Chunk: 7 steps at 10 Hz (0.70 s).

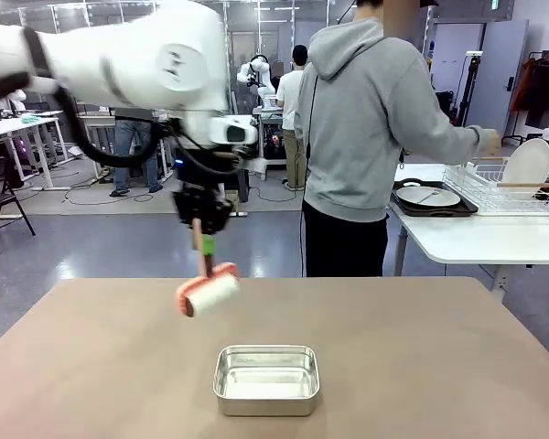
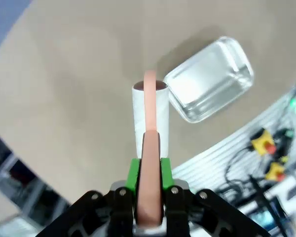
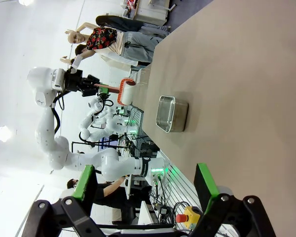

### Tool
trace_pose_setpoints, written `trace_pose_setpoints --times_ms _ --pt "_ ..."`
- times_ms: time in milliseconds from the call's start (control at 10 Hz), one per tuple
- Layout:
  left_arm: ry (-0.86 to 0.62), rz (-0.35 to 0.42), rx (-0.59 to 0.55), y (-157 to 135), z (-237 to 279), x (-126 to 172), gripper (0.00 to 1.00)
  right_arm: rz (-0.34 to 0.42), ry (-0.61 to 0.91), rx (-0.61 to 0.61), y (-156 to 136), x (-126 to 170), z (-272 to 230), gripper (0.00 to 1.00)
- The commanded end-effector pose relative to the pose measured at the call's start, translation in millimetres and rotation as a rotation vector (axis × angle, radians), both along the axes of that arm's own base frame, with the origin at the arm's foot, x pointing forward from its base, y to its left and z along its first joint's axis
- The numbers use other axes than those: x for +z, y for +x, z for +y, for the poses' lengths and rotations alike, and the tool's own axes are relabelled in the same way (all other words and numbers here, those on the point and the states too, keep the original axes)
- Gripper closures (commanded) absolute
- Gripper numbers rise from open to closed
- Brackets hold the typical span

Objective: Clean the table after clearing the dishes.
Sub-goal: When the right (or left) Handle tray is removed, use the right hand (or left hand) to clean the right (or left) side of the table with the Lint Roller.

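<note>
A grey-floored workroom lies behind the tan table (image 1: 421, 366). In the front view the left pincer (image 1: 202, 240) hangs over the table's far part, pressed together on the pink handle of a lint roller (image 1: 210, 294). The white roll sits straight below the pincer, well above the tabletop and clear of it. A silver pan (image 1: 266, 380) stands on the table below the pincer and nearer the robot's side. Beyond the pincer and to its right a person (image 1: 366, 119) in a grey hoodie stands with back turned, one arm reaching toward a wire rack (image 1: 503, 192) on a white table (image 1: 467, 240). There, well apart from the pincer, a dark tray (image 1: 435, 210) carries a white plate (image 1: 428, 196) with cutlery, and another plate stands upright in the rack.

In the left wrist view the green pads (image 2: 133, 173) clamp the handle from both sides. The roll lies ahead of the fingertips over the tan top, and the pan is just beside it.

In the right wrist view the right pincer (image 3: 145, 180) is spread wide and holds nothing. The tabletop stretches ahead of it, with the pan standing well beyond its fingertips.
</note>
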State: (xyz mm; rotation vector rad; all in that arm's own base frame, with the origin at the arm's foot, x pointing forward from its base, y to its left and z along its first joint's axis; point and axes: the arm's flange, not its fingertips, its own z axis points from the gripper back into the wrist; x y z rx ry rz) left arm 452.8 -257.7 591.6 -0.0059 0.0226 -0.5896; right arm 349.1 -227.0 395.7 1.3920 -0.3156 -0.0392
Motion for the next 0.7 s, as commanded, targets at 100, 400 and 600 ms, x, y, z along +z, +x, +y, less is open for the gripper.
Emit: trace_pose_setpoints --times_ms 100,400,600 --pt "-0.169 -0.1 0.634 -30.5 89.9 -34.9 0.98 -0.007 -0.001 0.002 -1.1 2.5 1.1 0.0" --pt "-0.297 -0.14 0.595 -25.8 120.8 -70.7 0.98 -0.007 -0.001 0.002 -1.1 2.5 1.1 0.0" --pt "-0.208 -0.023 0.609 -17.5 127.9 -42.6 0.98 -0.007 -0.001 0.002 -1.1 2.5 1.1 0.0"
